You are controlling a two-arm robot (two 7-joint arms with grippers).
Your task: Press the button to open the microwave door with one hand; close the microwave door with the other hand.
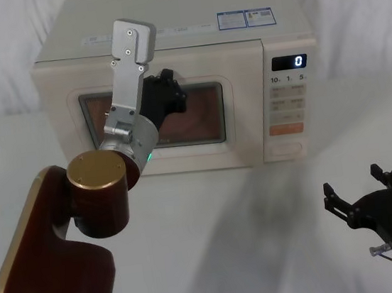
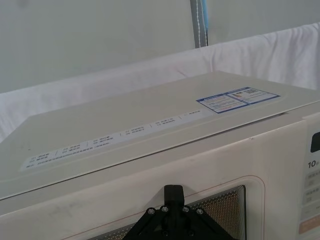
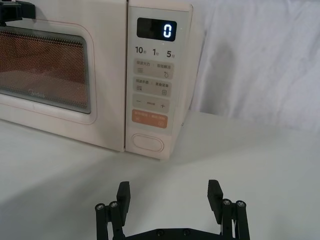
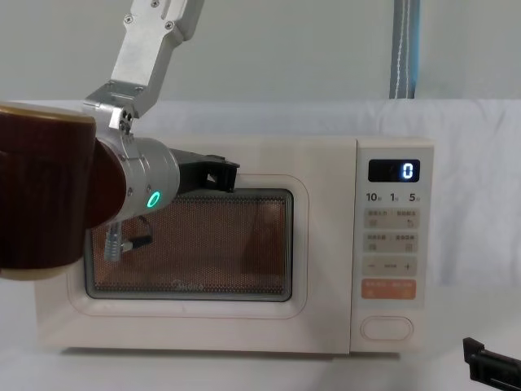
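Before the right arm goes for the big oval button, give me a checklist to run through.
1. Microwave door shut flush: ok.
2. Button bare, nothing in front of it: ok.
3. Right gripper facing the button, apart from it, jaws open: ok.
4. Left gripper out of the door's swing: not ok, it sits before the window's top edge.
5. Left gripper touching the door: cannot tell.

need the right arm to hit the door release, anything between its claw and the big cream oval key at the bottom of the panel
Nothing visible. The right black claw gripper hangs open above bare white table, facing the cream-white oval button. The left gripper is over by the window of the closed microwave door.
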